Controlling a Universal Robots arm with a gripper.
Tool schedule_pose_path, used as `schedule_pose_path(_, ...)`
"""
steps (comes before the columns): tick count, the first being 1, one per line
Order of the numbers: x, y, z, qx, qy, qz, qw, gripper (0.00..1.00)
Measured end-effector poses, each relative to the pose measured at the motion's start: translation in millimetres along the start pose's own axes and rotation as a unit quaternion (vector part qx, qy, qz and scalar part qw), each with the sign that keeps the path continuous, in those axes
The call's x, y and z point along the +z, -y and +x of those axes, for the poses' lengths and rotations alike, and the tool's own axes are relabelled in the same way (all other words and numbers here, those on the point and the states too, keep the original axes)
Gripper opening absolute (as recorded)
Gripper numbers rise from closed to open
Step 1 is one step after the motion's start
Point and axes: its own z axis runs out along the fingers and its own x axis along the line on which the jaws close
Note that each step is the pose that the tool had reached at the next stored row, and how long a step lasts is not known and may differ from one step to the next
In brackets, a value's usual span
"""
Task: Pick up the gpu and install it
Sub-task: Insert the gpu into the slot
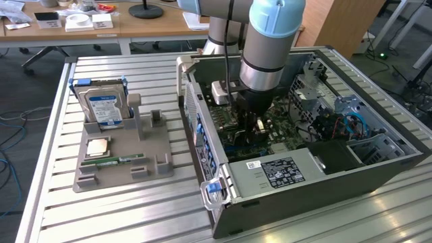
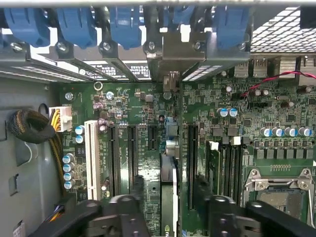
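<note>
The arm's black two-fingered gripper point(image 2: 168, 197) hangs deep inside the open grey metal computer case point(image 1: 378, 167), directly over the green motherboard point(image 2: 148, 118). Its fingers point(image 2: 136, 190) stand apart, one on each side of the gpu point(image 2: 168, 192), a thin dark card seen edge-on as a slim grey strip standing upright in a motherboard slot among the long black expansion slots point(image 2: 132, 153); there is daylight on both sides, so nothing is clamped. The card's end lines up with the silver bracket opening point(image 2: 170, 79) in the case's rear wall (where its plate would sit), which suggests it is already seated.
</note>
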Motion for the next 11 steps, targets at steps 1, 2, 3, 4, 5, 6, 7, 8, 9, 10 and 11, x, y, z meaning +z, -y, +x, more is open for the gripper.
schedule_pose_path(1, 0.0, 0.0, 0.0, 0.000, -0.0001, 0.0000, 1.0000, 0.51)
schedule_pose_path(2, 0.0, 0.0, 0.0, 0.000, 0.0000, 0.0000, 1.0000, 0.57)
schedule_pose_path(3, 0.0, 0.0, 0.0, 0.000, 0.0000, 0.0000, 1.0000, 0.57)
schedule_pose_path(4, -0.5, 0.0, 0.0, 0.000, -0.0002, -0.0001, 1.0000, 0.57)
schedule_pose_path(5, -1.5, 0.1, 0.0, 0.000, -0.0002, -0.0001, 1.0000, 0.57)
schedule_pose_path(6, -2.8, 0.1, 0.0, 0.000, -0.0001, -0.0001, 1.0000, 0.57)
schedule_pose_path(7, -4.0, 0.2, 0.0, 0.000, 0.0000, 0.0000, 1.0000, 0.57)
schedule_pose_path(8, -5.3, 0.2, 0.0, 0.000, -0.0001, 0.0000, 1.0000, 0.57)
schedule_pose_path(9, -6.5, 0.3, -0.1, 0.000, 0.0000, 0.0000, 1.0000, 0.57)
schedule_pose_path(10, -8.4, 0.4, -0.1, 0.000, -0.0001, 0.0000, 1.0000, 0.57)
schedule_pose_path(11, -10.5, 0.5, -0.1, 0.000, -0.0001, 0.0000, 1.0000, 0.57)
